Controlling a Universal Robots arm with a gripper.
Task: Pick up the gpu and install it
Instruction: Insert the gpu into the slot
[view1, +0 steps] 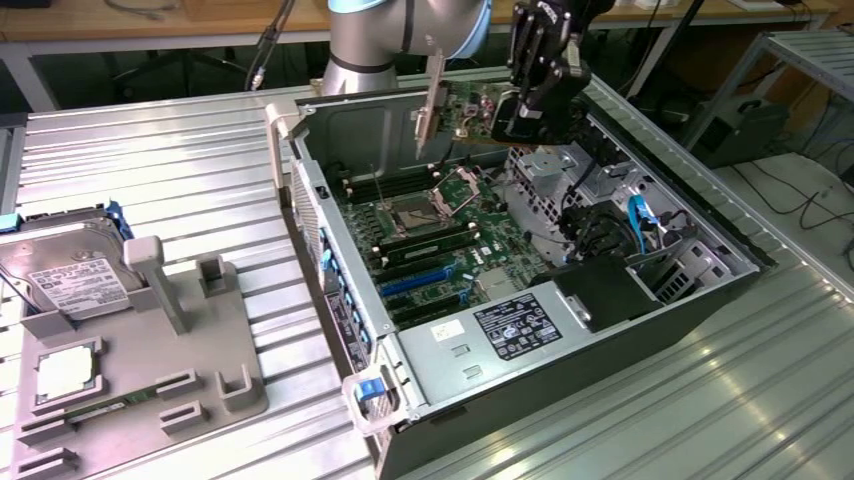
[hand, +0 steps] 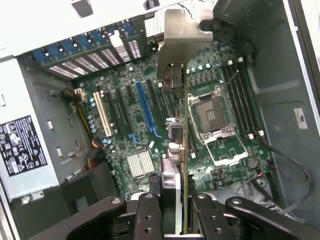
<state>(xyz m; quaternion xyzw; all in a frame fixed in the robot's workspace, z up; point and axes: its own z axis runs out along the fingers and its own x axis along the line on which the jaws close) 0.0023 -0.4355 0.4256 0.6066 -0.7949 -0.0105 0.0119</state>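
Hanging edge-on above the motherboard (hand: 125, 145) inside the open case (view1: 727, 255), the gpu (hand: 183, 150) is pinched between the closed-in fingers of the gripper (hand: 176, 212). Its long axis runs away from the gripper to its silver bracket (hand: 179, 35), which points toward the case's rear slot openings. It looks offset from the blue slot (hand: 144, 107), so the bracket may snag, or the card may strike the processor socket (hand: 210, 117).
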